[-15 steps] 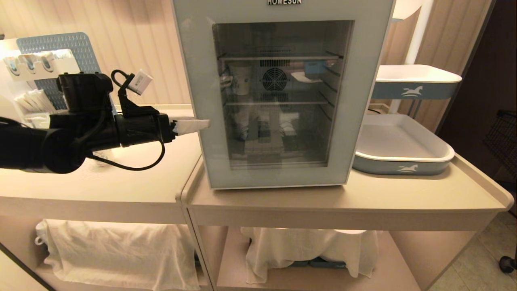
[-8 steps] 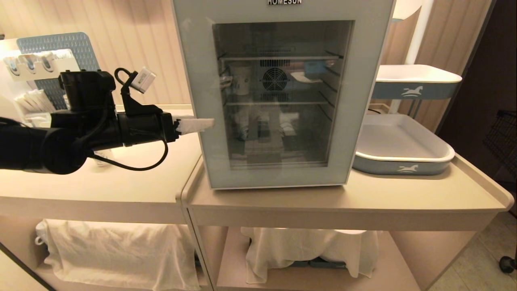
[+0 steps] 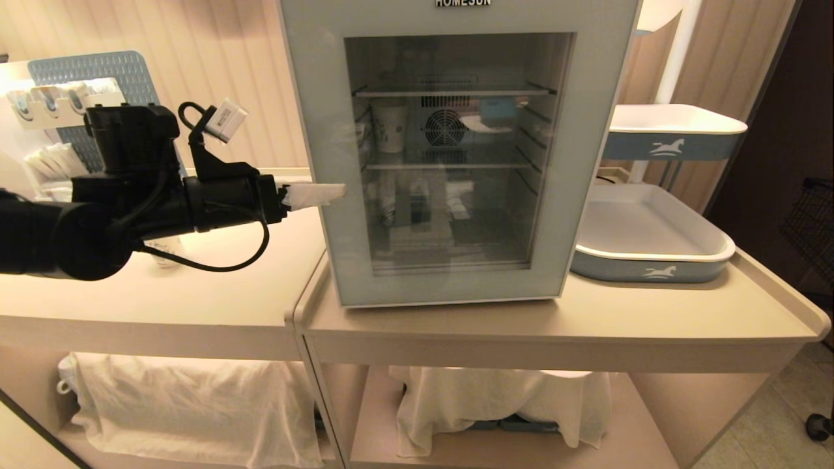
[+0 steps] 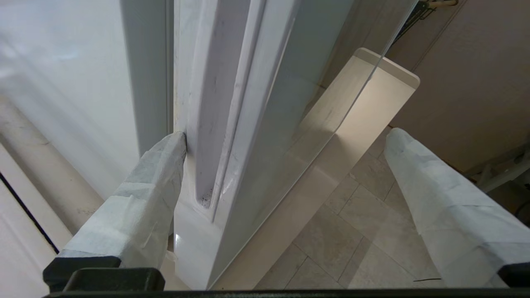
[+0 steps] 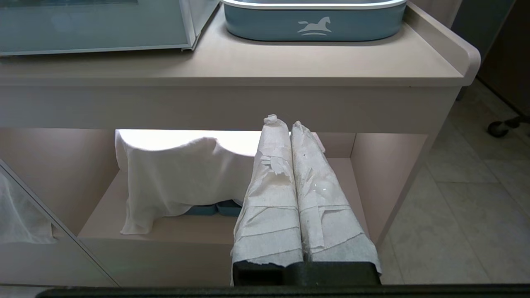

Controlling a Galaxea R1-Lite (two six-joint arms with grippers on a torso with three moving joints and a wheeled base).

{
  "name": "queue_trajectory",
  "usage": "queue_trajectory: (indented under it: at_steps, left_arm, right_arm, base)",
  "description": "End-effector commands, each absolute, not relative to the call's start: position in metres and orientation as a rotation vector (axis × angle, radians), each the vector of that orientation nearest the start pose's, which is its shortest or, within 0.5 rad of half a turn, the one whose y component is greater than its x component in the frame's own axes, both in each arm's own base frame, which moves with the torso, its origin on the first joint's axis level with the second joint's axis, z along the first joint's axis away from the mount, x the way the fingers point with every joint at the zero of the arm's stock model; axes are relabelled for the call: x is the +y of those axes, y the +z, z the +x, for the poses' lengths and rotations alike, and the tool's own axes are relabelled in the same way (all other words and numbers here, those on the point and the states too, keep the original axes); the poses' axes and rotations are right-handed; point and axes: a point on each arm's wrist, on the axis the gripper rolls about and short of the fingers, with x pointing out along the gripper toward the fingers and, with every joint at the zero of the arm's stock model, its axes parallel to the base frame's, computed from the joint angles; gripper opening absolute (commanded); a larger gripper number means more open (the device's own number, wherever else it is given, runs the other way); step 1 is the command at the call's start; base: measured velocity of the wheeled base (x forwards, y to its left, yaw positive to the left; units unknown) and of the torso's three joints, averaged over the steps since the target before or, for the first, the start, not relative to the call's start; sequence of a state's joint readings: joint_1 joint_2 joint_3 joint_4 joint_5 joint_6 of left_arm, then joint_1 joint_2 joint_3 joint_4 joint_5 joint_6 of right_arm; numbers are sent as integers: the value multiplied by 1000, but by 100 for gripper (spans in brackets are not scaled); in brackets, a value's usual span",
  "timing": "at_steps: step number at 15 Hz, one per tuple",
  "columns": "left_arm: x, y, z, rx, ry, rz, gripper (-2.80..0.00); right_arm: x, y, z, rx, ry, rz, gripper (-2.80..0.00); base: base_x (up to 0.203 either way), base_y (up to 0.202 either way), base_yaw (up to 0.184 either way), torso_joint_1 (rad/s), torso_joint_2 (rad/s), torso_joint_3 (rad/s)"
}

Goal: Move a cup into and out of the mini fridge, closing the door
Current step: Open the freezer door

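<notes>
At fridge's hinge-free edge, head view: left gripper [image 3: 326, 193] spread wide beside door [image 3: 456, 156] of mini fridge [image 3: 612, 98]; cup [image 3: 389, 129] on lower shelf inside, light, crushable.
Left wrist: fingertip [image 4: 174, 145] touching slot handle [image 4: 215, 124]; rigid, hook there.
Right wrist: right gripper [image 5: 285, 124] closed, empty.

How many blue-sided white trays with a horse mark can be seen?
2: one tray lies on the counter at the right of the mini fridge; the second tray stands raised behind it. Others may be hidden.

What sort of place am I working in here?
Probably a hotel-style service counter: a glass-door mini fridge, horse-logo trays and a rack of sachets on beige cabinets, folded white linen underneath.
</notes>
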State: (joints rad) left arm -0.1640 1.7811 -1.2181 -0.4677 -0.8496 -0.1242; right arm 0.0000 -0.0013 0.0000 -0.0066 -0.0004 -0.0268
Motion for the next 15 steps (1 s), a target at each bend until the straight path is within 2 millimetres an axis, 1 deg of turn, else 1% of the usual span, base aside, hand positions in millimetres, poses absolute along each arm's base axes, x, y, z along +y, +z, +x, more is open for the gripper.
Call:
queue_trajectory:
  at_steps: [1,5,11,15]
  left_arm:
    - [-74,261,331,140,-1023,-143,0]
    - [-80,265,319,148,-1046,-162,0]
    - [-92,266,291,165,-1100,-167,0]
    - [-91,268,274,166,-1114,-166,0]
  right_arm:
    - [0,76,-23,-8,0,-26,-280]
    - [0,76,-23,-8,0,-26,-280]
    - [0,77,-23,-9,0,-26,-280]
    - [0,77,-23,-8,0,-26,-280]
  base:
    - [0,0,0,0,0,0]
    - [0,0,0,0,0,0]
    - [0,0,0,0,0,0]
    - [0,0,0,0,0,0]
